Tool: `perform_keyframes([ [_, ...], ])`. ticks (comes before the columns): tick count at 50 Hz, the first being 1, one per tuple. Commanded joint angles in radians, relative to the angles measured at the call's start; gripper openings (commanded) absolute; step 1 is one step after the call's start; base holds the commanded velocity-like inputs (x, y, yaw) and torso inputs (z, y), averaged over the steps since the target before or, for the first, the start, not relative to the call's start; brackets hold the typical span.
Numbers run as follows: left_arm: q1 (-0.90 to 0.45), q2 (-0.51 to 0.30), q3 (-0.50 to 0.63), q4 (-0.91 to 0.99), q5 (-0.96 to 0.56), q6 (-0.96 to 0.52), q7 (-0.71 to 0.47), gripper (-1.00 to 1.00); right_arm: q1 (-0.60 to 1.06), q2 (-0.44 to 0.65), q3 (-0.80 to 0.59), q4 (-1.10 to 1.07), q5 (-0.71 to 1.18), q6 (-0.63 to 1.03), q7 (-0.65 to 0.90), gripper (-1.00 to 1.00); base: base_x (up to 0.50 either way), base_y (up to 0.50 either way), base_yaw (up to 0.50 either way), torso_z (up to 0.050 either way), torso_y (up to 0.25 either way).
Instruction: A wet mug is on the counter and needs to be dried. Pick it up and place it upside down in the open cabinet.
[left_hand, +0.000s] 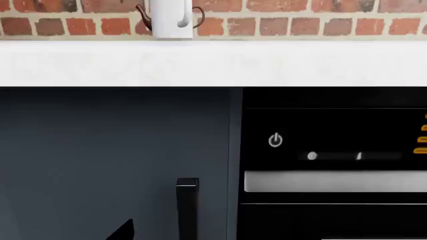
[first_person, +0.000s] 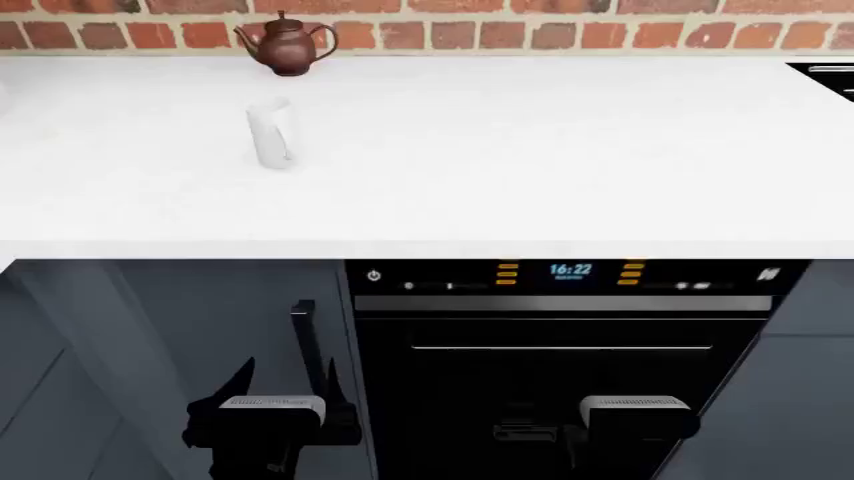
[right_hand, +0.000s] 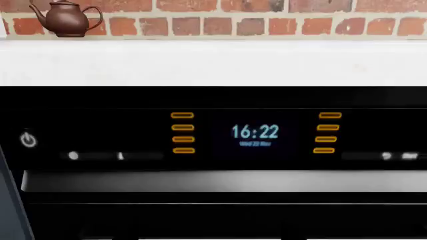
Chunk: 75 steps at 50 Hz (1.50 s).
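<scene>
Both grippers hang low below the counter (first_person: 534, 190): the left gripper (first_person: 274, 440) and right gripper (first_person: 627, 435), jaw state unclear. The mug (first_person: 271, 133) stands upper left, near the teapot (first_person: 287, 43); a careless reach could topple it.

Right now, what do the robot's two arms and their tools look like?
Both arms are black, each with a pale grey rounded band across the wrist. The left tool has thin, flat black fingers with pointed tips. The right tool is dark and hard to make out against the black oven. No cables or markings show.
</scene>
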Motion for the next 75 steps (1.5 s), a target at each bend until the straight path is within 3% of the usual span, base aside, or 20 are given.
perform_keyframes([
  [1, 0.006, -0.016, 0.019, 0.008, -0.02, 0.002, -0.014, 1.0, -0.005, 0.016, -0.022, -0.006, 0.012, -0.003, 0.019, 1.0, 0.0, 0.0, 0.0, 0.0, 0.0],
  [7, 0.03, -0.036, 0.037, 0.056, -0.05, -0.019, -0.038, 1.0, -0.022, 0.037, -0.045, -0.037, 0.016, -0.019, 0.055, 1.0, 0.0, 0.0, 0.0, 0.0, 0.0],
  [12, 0.087, -0.056, 0.051, 0.265, -0.044, -0.137, -0.067, 1.0, -0.058, 0.057, -0.048, -0.236, 0.01, 0.1, 0.085, 1.0, 0.0, 0.0, 0.0, 0.044, 0.013],
  [17, 0.092, -0.078, 0.042, 0.557, -0.088, -0.4, -0.078, 1.0, -0.057, 0.082, -0.061, -0.507, -0.005, 0.314, 0.091, 1.0, 0.0, 0.0, 0.0, 0.05, 0.016],
  [26, -0.075, -0.126, -0.052, 0.912, -0.268, -0.919, -0.095, 1.0, 0.086, 0.12, -0.032, -0.88, 0.04, 0.76, 0.068, 1.0, 0.0, 0.0, 0.0, 0.05, 0.017],
  [29, -0.176, -0.137, -0.111, 1.043, -0.356, -1.143, -0.105, 1.0, 0.19, 0.134, -0.014, -1.023, 0.063, 0.978, 0.06, 1.0, 0.0, 0.0, 0.0, 0.05, 0.016],
  [30, -0.209, -0.2, -0.132, 1.047, -0.506, -1.165, -0.21, 1.0, 0.226, 0.15, -0.002, -1.047, 0.096, 1.026, 0.071, 1.0, 0.0, 0.0, 0.0, 0.05, 0.016],
  [31, -0.245, -0.294, -0.158, 1.047, -0.656, -1.168, -0.36, 1.0, 0.255, 0.221, 0.002, -1.047, 0.211, 1.033, 0.164, 1.0, 0.0, 0.0, 0.0, 0.05, 0.016],
  [32, -0.279, -0.364, -0.18, 1.047, -0.806, -1.167, -0.51, 1.0, 0.289, 0.364, 0.005, -1.047, 0.361, 1.017, 0.314, 1.0, 0.0, 0.0, 0.0, 0.05, 0.016],
  [34, -0.351, -0.428, -0.264, 1.04, -1.106, -1.214, -0.694, 1.0, 0.403, 0.654, -0.051, -1.047, 0.661, 0.915, 0.614, 1.0, 0.0, 0.0, 0.0, 0.05, 0.017],
  [37, -0.476, -0.556, -0.271, 1.005, -1.556, -1.205, -0.937, 1.0, 0.538, 0.847, -0.116, -1.047, 1.111, 0.817, 1.005, 1.0, 0.0, 0.0, 0.0, 0.05, 0.016],
  [39, -0.553, -0.635, -0.24, 0.989, -1.752, -1.157, -1.062, 1.0, 0.626, 0.95, -0.18, -1.047, 1.325, 0.743, 1.081, 1.0, 0.0, 0.0, 0.0, 0.05, 0.018],
  [43, -0.696, -0.757, -0.182, 0.977, -1.951, -1.066, -1.216, 1.0, 0.781, 1.081, -0.29, -1.047, 1.43, 0.623, 1.177, 1.0, 0.0, 0.0, 0.0, 0.05, 0.025],
  [48, -0.848, -0.859, -0.141, 0.974, -2.103, -0.977, -1.314, 1.0, 0.979, 1.154, -0.359, -1.047, 1.559, 0.615, 1.229, 1.0, 0.0, 0.0, 0.0, 0.05, 0.029],
  [55, -1.047, -0.965, -0.078, 0.891, -2.21, -0.939, -1.345, 1.0, 1.061, 1.207, -0.245, -1.04, 1.759, 0.621, 1.234, 1.0, 0.03, 0.24, 0.0, 0.007, 0.0],
  [62, -1.172, -0.993, 0.002, 0.86, -2.26, -0.915, -1.387, 1.0, 1.174, 1.2, -0.268, -1.008, 1.847, 0.657, 1.256, 1.0, 0.1, 0.41, 0.0, 0.0, 0.0],
  [75, -1.251, -1.023, 0.085, 0.786, -2.271, -0.953, -1.383, 1.0, 1.153, 1.249, -0.239, -0.97, 1.856, 0.658, 1.209, 1.0, 0.11, 0.41, 0.0, 0.0, 0.0],
])
